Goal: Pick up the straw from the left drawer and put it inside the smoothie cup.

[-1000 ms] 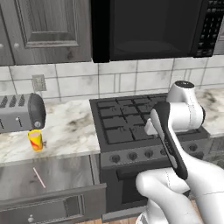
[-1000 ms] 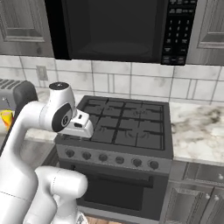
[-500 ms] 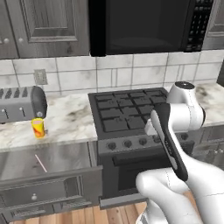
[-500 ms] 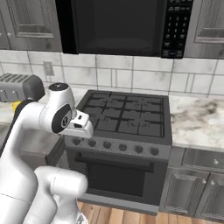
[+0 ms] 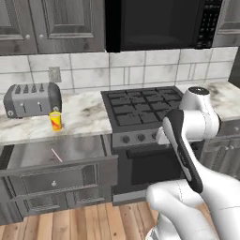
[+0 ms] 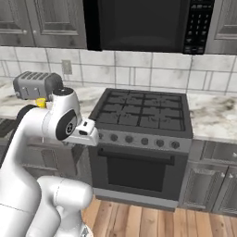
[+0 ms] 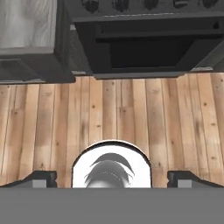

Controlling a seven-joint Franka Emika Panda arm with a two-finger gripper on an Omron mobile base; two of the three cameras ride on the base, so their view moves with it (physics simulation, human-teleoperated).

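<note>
Black gas stove (image 5: 140, 105) at 12 o'clock, black microwave (image 5: 157, 23) above it. Grey panelled upper cabinets (image 5: 51, 23) at 10. White tile backsplash (image 5: 140, 70), marble counter (image 5: 89, 115), silver toaster (image 5: 33, 99) at 9. Wood plank floor (image 7: 113, 113).

The straw (image 5: 56, 155) is laid in the left drawer (image 5: 61, 177), below the smoothie cup (image 5: 56, 121), which is parked before the toaster (image 5: 32, 99), left of the stove (image 5: 140, 107).

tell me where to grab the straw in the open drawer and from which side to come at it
Take the straw near its middle, coming straight down from above. It lies flat on the floor of the open left drawer, so only its top is free; it is very thin, so the fingers should close across its width. The gripper is open and looks down at the wooden floor.
</note>
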